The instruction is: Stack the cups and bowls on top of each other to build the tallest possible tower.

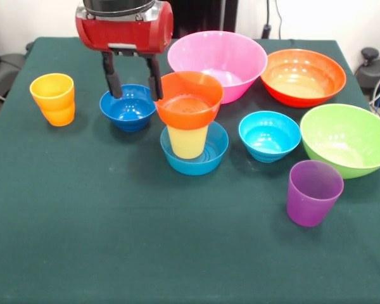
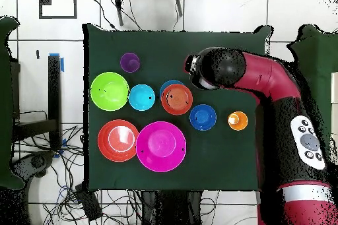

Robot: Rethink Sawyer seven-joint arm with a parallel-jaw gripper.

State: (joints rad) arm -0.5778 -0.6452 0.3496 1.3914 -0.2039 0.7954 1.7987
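While the gripper (image 1: 134, 81) hangs empty, jaws apart, beside the tower (image 1: 189, 123), a sideways brush could tip its orange-red bowl (image 1: 189, 100) off the yellow cup (image 1: 187, 140)

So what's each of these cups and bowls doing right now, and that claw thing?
Tower: mid-blue bowl, yellow cup upright in it, small orange-red bowl on top.
Orange cup: upright, alone.
Purple cup: upright, empty.
Dark blue bowl: upright, empty.
Cyan bowl: upright, empty.
Pink bowl, large orange-red bowl, green bowl: upright, unstacked.
Gripper: jaws open, holding nothing.
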